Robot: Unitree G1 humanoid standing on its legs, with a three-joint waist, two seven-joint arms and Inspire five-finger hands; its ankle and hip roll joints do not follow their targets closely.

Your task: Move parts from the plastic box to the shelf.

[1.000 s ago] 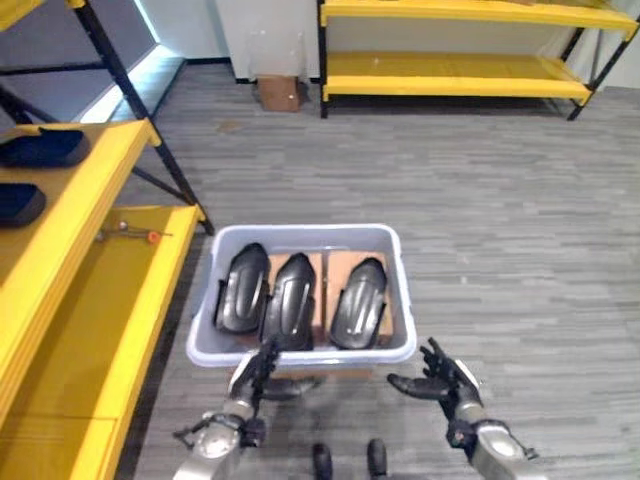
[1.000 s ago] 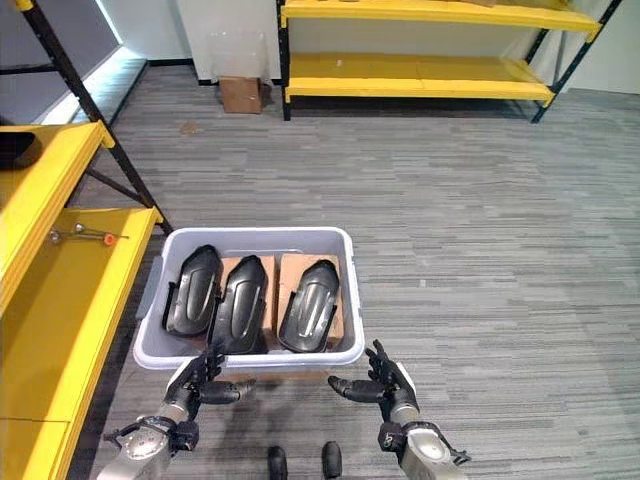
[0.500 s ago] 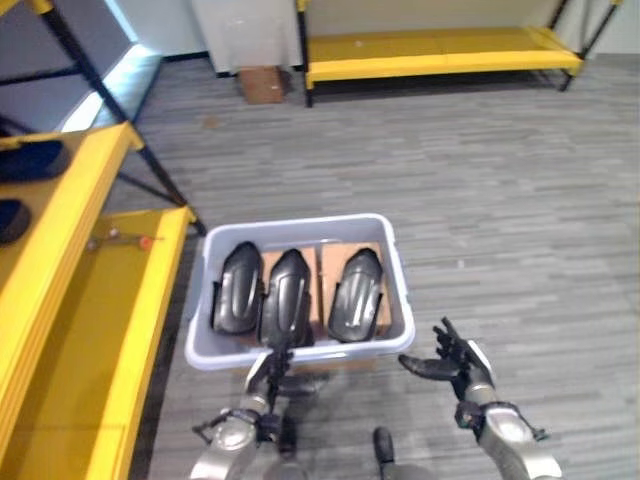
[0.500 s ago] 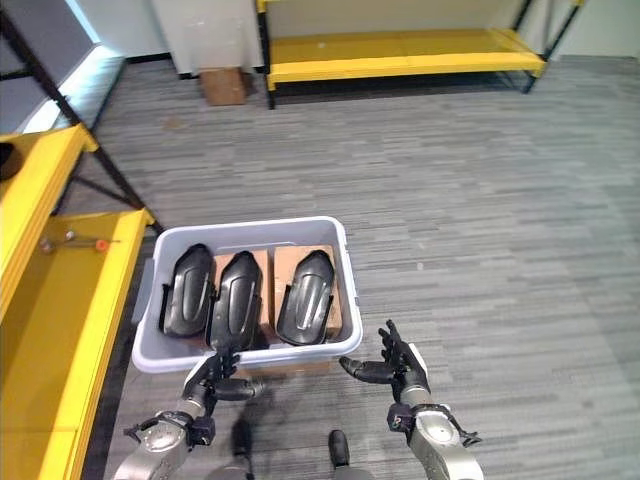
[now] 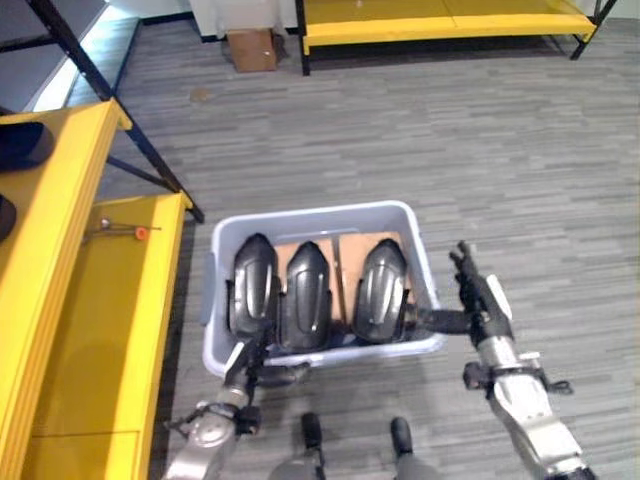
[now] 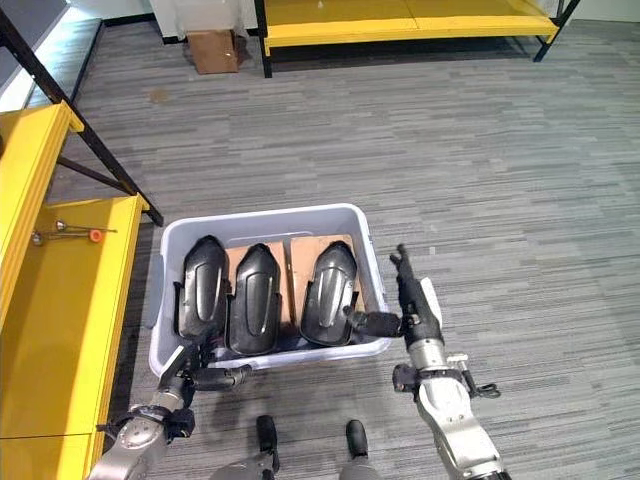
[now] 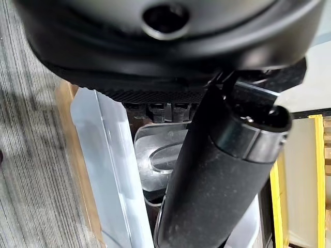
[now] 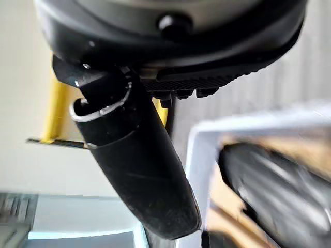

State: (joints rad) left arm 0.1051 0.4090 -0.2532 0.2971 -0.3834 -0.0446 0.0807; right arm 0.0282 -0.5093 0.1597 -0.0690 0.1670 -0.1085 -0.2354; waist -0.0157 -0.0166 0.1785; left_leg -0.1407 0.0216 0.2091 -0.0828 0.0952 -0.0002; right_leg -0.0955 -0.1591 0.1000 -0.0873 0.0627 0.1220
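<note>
While the grey plastic box (image 5: 318,215) is sitting on the striped carpet just beside the yellow shelf (image 5: 95,330), both hands are flanking its near end, apparently so that a part can be taken up from the box's front. The left hand (image 6: 196,372) is reaching at the near left wall with fingers and thumb extended and relaxed, gripping nothing; its wrist view is showing the thumb (image 7: 217,170) pointing over the pale rim toward a dark part inside. The right hand (image 5: 478,296) is standing upright at the near right corner, fingers straight, its thumb (image 5: 440,320) lying against the rim there, holding nothing. Three parts are lying side by side in the box on a brown cardboard liner (image 5: 345,255): the left part (image 5: 253,285), the middle part (image 5: 306,293) and the right part (image 5: 381,285). Each is looking like a glossy black moulded shell, elongated, rounded at the far end, with a raised central ridge. Two similar dark parts (image 5: 22,145) are lying on the shelf's upper tier, and a small red-tipped tool (image 5: 128,230) is resting on the lower one.
</note>
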